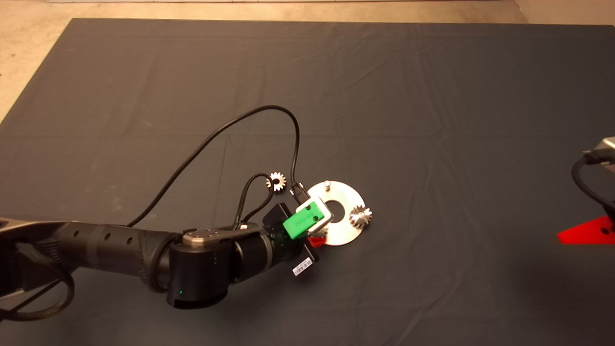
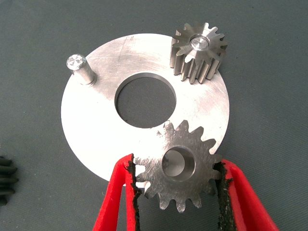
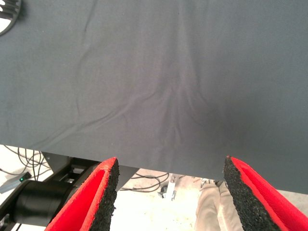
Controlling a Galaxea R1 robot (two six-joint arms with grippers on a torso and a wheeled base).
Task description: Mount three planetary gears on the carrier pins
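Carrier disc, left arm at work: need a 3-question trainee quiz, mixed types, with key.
1. True or false: the gear on the right pin is already seated on the carrier disc.
2. What does the left gripper hold? A) a bare pin B) a planetary gear C) the cable
3. Fill in: the third gear lies on the ____, off the disc.

Key: 1 true. 2 B, the held gear sits between the fingers over the disc edge. 3 mat. The right gripper waits open at the mat's edge; the bare pin has no gear.
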